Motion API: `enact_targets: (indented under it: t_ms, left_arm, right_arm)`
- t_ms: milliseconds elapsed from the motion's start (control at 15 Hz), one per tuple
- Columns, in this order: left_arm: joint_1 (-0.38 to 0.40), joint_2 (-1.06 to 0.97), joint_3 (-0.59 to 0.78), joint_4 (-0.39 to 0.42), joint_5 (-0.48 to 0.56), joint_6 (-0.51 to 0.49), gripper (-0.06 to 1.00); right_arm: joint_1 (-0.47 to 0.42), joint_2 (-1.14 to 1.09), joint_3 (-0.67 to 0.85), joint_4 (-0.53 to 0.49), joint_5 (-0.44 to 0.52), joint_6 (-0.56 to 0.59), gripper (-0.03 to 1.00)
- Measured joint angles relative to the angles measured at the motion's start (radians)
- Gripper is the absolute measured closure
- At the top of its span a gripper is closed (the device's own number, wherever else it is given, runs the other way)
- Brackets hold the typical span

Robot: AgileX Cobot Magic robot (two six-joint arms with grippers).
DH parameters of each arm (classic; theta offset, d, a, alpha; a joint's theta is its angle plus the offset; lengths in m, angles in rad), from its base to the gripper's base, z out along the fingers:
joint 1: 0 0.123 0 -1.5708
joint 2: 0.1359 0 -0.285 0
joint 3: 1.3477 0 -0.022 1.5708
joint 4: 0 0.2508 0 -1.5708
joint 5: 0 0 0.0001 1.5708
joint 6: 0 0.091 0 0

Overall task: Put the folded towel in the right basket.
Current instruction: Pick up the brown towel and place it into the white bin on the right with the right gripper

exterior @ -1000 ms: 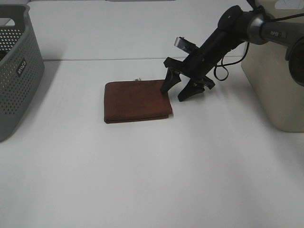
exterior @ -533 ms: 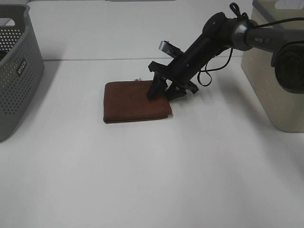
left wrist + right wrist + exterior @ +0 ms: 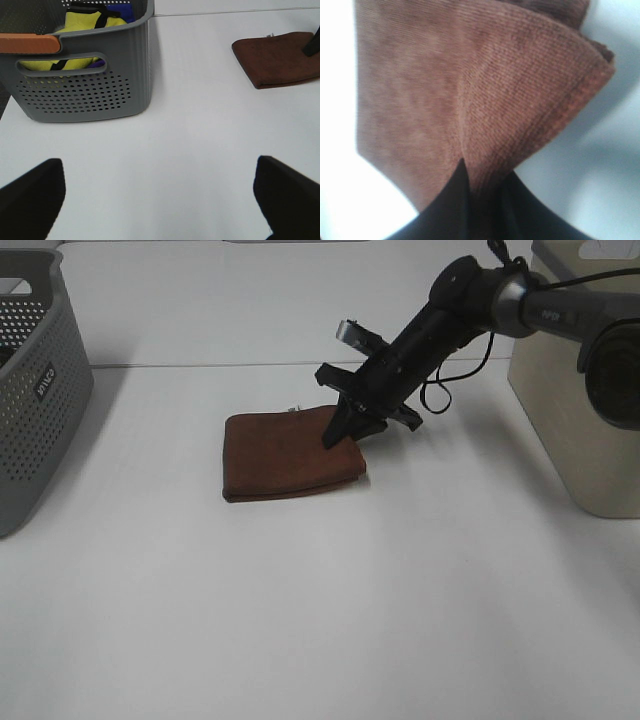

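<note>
The folded brown towel (image 3: pixel 280 455) lies on the white table, left of centre. My right gripper (image 3: pixel 345 430) is shut on its right edge, which is bunched and slightly raised. In the right wrist view the towel (image 3: pixel 470 90) fills the frame, with a fold pinched between the black fingertips of the right gripper (image 3: pixel 482 200). The right basket (image 3: pixel 580 410), beige, stands at the table's right edge. My left gripper (image 3: pixel 160 200) is open and empty over bare table, far from the towel (image 3: pixel 280 57); it is out of the high view.
A grey perforated basket (image 3: pixel 40 380) stands at the left edge. The left wrist view shows that basket (image 3: pixel 85 85) holding a yellow item (image 3: pixel 90 25). White table (image 3: pixel 320 620) stretches in front of the towel.
My right gripper moved left over the towel's right edge and shut on it. The edge is now bunched and lifted a little.
</note>
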Motion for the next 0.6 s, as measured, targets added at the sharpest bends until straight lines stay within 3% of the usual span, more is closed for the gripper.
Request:
enact_targets:
  t_ms: [333,467,600]
  left_arm:
    - [0.000,0.000,0.000,0.000,0.000,0.000,-0.03]
    - [0.000,0.000,0.000,0.000,0.000,0.000,-0.03]
    - [0.000,0.000,0.000,0.000,0.000,0.000,-0.03]
  right_arm:
    - [0.000,-0.233,0.000,-0.073,0.021,0.000,0.88]
    - [0.000,-0.346,-0.003,-0.146,0.025,0.000,0.88]
    - [0.000,-0.509,-0.004,-0.304,0.031,0.041,0.88]
